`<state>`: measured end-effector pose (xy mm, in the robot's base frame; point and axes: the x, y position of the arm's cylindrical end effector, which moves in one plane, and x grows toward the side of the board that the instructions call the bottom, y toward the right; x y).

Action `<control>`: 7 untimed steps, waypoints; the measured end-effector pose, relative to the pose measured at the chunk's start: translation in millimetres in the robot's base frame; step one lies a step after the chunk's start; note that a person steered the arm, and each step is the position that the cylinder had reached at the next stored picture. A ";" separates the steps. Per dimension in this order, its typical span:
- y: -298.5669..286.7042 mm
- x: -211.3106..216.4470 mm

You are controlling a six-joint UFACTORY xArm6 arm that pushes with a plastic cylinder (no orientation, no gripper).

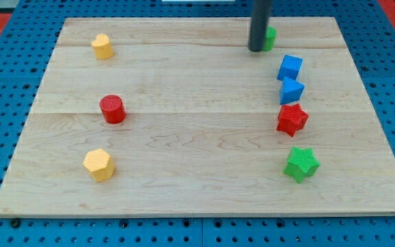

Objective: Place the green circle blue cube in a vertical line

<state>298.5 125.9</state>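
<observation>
Wooden board (204,137) on a blue pegboard (5,137); no containers in view, no writing or labels readable.

Dark rod down from the view's top, my tip (256,49) on the board near the top edge, right of centre. No jaws on this tool, just a plain rod, so nothing apart, together or clamped. Tip touching or just beside the green circle (271,38), partly hidden behind the rod; a good part of it visible at the rod's right side, shape a cylinder.

Blue cube (290,67) below and to the right of the tip, near but apart. Second blue block (292,90) directly beneath, touching or almost touching the cube. Red star (292,119) just under that, then green star (300,164) further down, a little to the right. These four roughly in a column along the view's right side, with the green circle above the column and offset to the left.

On the view's left: yellow block (102,46) near the top, red cylinder (112,109) in the middle, yellow hexagon (99,165) lower down, all well apart from each other and from the tip.
</observation>
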 end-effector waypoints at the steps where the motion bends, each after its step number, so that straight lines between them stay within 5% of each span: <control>1: 69.8 14.0; 2: 134.1 13.5; 3: 141.7 72.5; 5: 31.3 44.4; 7: 93.7 12.9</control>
